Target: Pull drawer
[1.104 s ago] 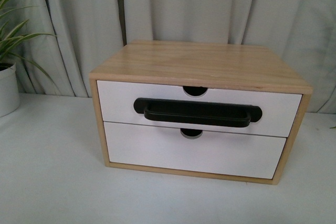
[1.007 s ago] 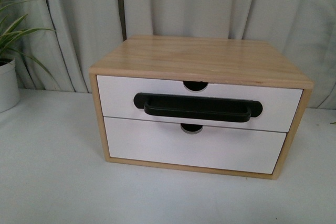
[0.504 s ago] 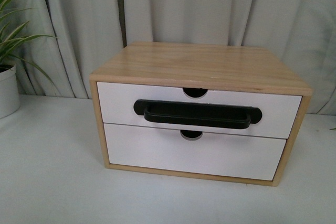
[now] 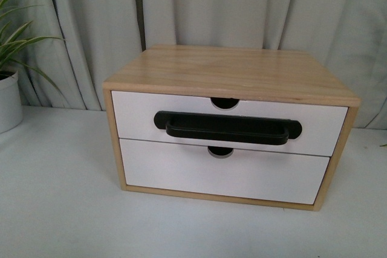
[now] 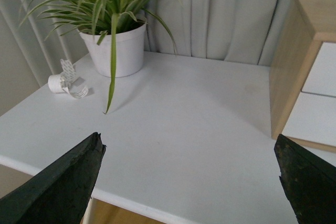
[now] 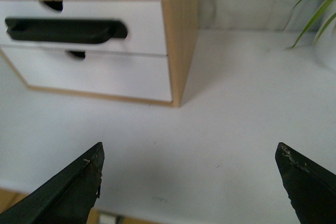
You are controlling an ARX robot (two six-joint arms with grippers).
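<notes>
A light wood cabinet [image 4: 236, 74] stands in the middle of the white table [image 4: 54, 209]. Its upper drawer [image 4: 136, 116] has a white front, a long black bar handle [image 4: 227, 129] and a semicircular notch, and sits flush and closed. The same drawer [image 6: 142, 27] and handle [image 6: 63, 30] show in the right wrist view. My right gripper [image 6: 189, 153] is open over bare table, well short of the cabinet's right front corner. My left gripper [image 5: 189, 145] is open near the table's front edge, left of the cabinet [image 5: 294, 61]. Neither arm shows in the front view.
Below sits a plain white drawer front [image 4: 224, 176] without a handle. A potted plant [image 5: 113, 40] in a white pot stands at the back left, with a small roll of white tape [image 5: 65, 80] beside it. Another plant's leaves [image 6: 315, 14] reach in at the right. Grey curtains [image 4: 242, 4] hang behind.
The front view shifted slightly up and down between frames; the cabinet and drawer stay closed and unmoved.
</notes>
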